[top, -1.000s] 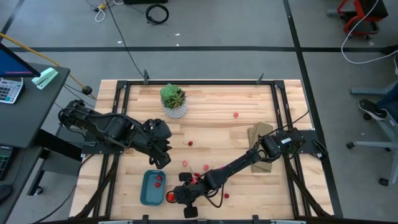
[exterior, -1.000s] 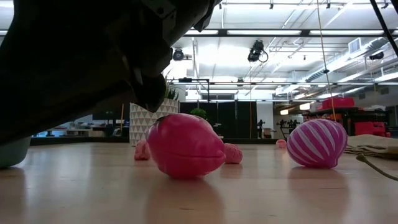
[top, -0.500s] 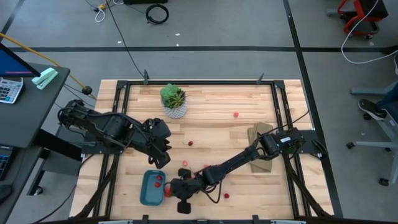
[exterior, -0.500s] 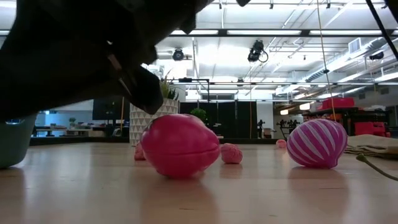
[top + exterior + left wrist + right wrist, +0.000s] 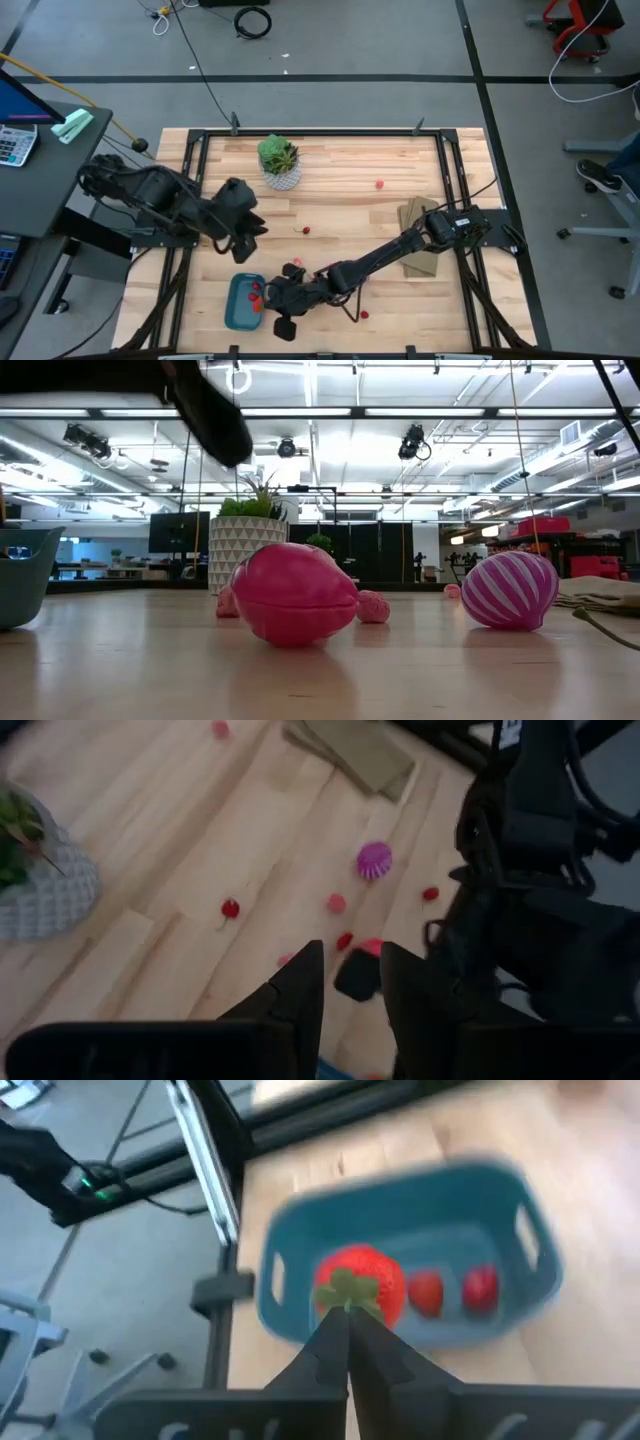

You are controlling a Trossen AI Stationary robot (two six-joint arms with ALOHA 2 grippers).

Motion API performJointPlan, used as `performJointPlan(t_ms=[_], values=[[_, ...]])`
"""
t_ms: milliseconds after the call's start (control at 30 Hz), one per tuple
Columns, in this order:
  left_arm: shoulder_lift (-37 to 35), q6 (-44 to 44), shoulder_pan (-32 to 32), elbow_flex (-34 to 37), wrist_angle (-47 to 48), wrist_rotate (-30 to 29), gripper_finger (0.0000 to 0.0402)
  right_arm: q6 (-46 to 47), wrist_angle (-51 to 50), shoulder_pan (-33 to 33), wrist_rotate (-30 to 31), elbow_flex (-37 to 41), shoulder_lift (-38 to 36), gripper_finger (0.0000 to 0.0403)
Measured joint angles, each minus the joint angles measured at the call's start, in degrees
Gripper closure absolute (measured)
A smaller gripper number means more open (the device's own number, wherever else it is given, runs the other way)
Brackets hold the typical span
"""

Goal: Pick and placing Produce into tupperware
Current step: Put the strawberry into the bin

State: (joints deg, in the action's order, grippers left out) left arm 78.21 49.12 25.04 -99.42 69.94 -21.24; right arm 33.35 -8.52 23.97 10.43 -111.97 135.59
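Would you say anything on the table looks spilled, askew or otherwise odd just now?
Nothing looks damaged. The produce is scattered loose over the table instead of gathered: a small red piece lies alone far from the blue tray, another sits mid-table. The right end effector holds a strawberry over the tray.

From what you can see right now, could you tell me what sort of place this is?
Probably a robotics lab or workshop. The wooden table sits in a metal frame on grey concrete, a cable coil lies loose on the floor, and the low view shows ceiling strip lights over an open hall.
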Motion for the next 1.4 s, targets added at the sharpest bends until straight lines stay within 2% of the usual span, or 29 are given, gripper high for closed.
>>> performJointPlan(t_ms=[433, 633, 867, 1400], values=[[-4.76, -1.71, -0.11, 0.01, -0.22, -5.48, 0.0294, -5.23, 1.02, -4.69, 0.00, -2.09, 1.07, 0.0401], [-4.88, -3.79, -0.11, 0.01, -0.29, -5.68, 0.0294, -5.10, 1.65, -6.90, -3.58, -2.09, 1.67, 0.0401], [-4.87, -5.25, -0.11, 0.01, -0.24, -5.63, 0.0294, -5.08, 0.62, -5.74, -4.95, -1.96, 3.39, 0.0401], [-4.87, -7.91, -0.11, 0.01, -0.22, -5.71, 0.0294, -3.98, -3.24, -5.57, -3.01, -1.99, 3.50, 0.0401]])
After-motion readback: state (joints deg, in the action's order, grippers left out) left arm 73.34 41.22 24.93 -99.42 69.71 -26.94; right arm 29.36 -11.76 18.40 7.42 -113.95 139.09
